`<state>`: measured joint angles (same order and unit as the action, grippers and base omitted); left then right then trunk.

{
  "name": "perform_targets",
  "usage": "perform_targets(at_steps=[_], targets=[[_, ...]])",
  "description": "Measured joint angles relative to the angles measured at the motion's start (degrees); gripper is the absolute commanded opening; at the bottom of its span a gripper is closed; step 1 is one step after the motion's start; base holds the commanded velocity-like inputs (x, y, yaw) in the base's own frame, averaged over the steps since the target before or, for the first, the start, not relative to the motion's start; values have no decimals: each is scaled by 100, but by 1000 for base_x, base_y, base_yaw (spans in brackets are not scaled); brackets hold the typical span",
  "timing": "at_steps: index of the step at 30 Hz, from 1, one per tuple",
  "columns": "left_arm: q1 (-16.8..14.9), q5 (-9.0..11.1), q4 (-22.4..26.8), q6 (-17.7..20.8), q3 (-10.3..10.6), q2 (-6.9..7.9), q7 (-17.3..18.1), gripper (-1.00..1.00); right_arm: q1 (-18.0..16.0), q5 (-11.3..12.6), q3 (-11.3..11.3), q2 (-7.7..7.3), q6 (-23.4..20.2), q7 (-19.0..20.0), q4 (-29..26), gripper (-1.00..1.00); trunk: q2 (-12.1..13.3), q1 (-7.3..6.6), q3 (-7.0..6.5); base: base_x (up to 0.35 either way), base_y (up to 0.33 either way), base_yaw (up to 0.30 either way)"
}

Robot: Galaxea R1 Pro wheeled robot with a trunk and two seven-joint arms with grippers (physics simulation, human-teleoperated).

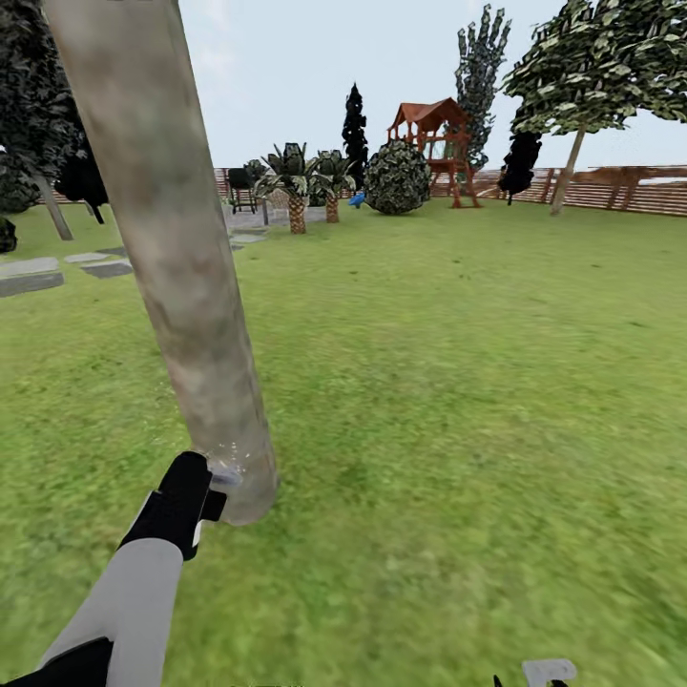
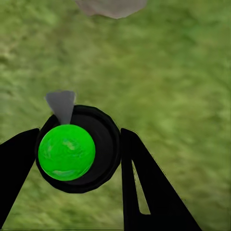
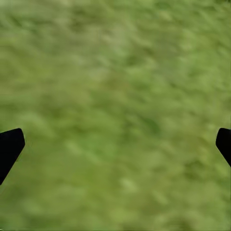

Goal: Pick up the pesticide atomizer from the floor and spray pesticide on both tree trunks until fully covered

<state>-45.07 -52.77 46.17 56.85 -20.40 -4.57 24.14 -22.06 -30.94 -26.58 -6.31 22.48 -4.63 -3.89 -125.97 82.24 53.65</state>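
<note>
Lawn [image 1: 458, 401]; left hand [image 2: 77, 154] grips atomizer [image 2: 72, 149] beside trunk [image 1: 181, 286]; right hand [image 3: 115, 144] wide.

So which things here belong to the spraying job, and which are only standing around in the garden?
Belong to the job:
- pesticide atomizer, held in the left gripper
- near tree trunk, with the atomizer at its base
- second tree, far right by the fence

Only standing around:
- play tower
- round bush
- short palms
- stepping slabs
</note>
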Motion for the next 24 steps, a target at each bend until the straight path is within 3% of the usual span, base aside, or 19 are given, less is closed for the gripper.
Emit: perform_targets(at_steps=[15,24], targets=[[1,-18,-4,-5,3,-1,-7,-100,3,1,1,-1,0,-1,-2,100,0,-1,0,100,-240,29],[-2,-27,8,-3,4,0,-6,-100,1,0,1,0,0,-2,0,100,0,-1,0,98,-260,221]])
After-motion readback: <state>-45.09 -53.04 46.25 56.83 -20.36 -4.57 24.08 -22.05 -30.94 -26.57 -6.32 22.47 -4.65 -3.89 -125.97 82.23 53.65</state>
